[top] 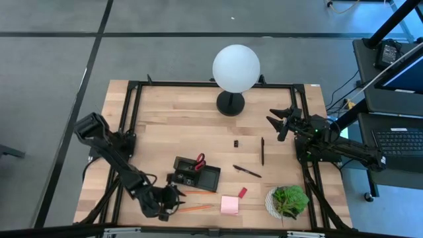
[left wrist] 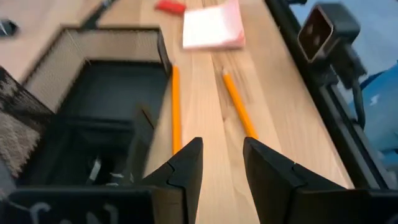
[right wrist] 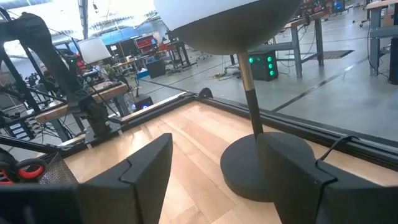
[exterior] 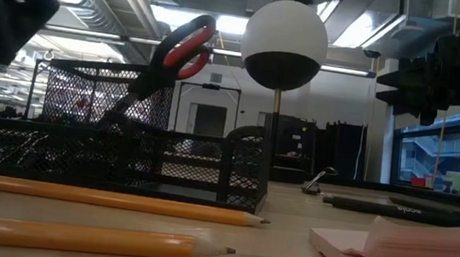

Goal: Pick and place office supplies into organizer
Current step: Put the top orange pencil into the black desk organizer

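Low view only: scissors [exterior: 173, 54] standing upright in my organizer [exterior: 115, 163].
Left wrist view only: two pencils [left wrist: 176, 106] just beside the organizer, sticky pad [left wrist: 213, 28] beyond.
My left jaws [left wrist: 222, 165]: parted, empty, above the pencils.
My right jaws [right wrist: 214, 171]: wide apart, empty, near the lamp [right wrist: 264, 162].
Table [top: 165, 129]: pale wood.

Red-handled scissors [top: 199, 160] stand in black organizer [top: 207, 178].

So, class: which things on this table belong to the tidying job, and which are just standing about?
Job: black mesh organizer, red-handled scissors, two orange pencils, two black pens, pink sticky-note pad, small red eraser.
Standing about: white globe lamp, green potted plant.
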Robot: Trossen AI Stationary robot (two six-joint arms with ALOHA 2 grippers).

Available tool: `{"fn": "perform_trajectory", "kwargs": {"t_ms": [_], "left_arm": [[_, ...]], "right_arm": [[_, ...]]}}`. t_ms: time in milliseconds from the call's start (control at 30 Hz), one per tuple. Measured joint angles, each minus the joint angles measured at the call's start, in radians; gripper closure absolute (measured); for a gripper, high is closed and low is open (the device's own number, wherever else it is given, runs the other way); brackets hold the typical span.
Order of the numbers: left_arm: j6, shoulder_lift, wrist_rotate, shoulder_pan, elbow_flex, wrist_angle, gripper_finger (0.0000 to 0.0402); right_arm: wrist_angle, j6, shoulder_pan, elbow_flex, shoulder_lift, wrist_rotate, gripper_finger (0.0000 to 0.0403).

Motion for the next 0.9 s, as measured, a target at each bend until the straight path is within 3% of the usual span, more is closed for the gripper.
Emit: {"fn": "perform_trajectory", "kwargs": {"t_ms": [533,800,900], "left_arm": [[-0.202,0.034,0.115,0.062,0.0,-0.264,0.029],[-0.204,0.032,0.246,0.11,0.002,-0.285,0.0291],[-0.213,0.032,0.25,0.118,0.006,-0.331,0.0298]], "right_arm": [[0.0,-0.004,0.0,0.0,0.0,0.0,0.0167],[0.0,-0.007,0.0,0.0,0.0,0.0,0.0167],[0.0,-0.007,0.0,0.0,0.0,0.0,0.0167]]}}
